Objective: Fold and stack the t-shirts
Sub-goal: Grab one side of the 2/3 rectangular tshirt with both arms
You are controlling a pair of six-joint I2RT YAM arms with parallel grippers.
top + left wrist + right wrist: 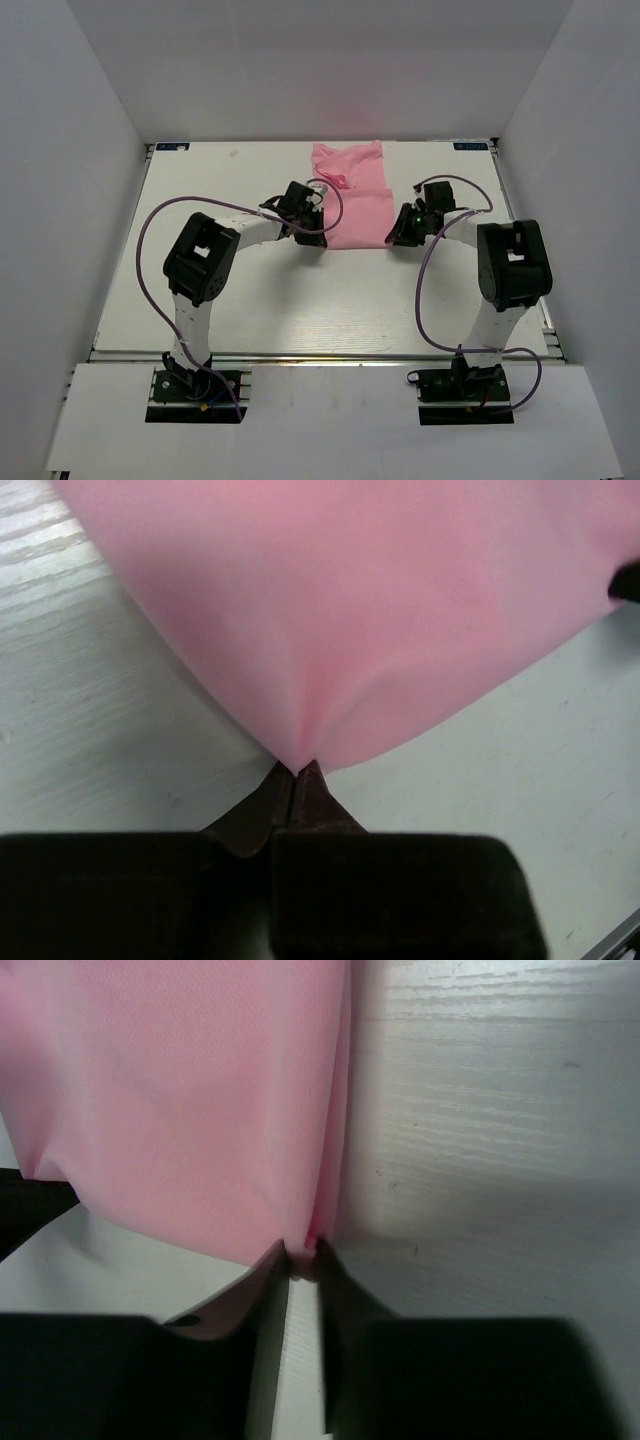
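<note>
Left tool (297, 771): pinched tight on near corner of t-shirt (350, 610). Right tool (303, 1250): clamped on the other near corner. T-shirt: pink, thin, limp, likely light; lies mid-far tabletop (250, 300). Best held by its corners.

Both arms bent inward, wrists low; left arm (205, 260) jaws pinched on t-shirt (360, 205), right arm (512, 265) jaws seemingly likewise.

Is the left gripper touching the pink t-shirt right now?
Touching. The left wrist view shows the left gripper shut, its tips pinching the pink t-shirt at its edge.
</note>
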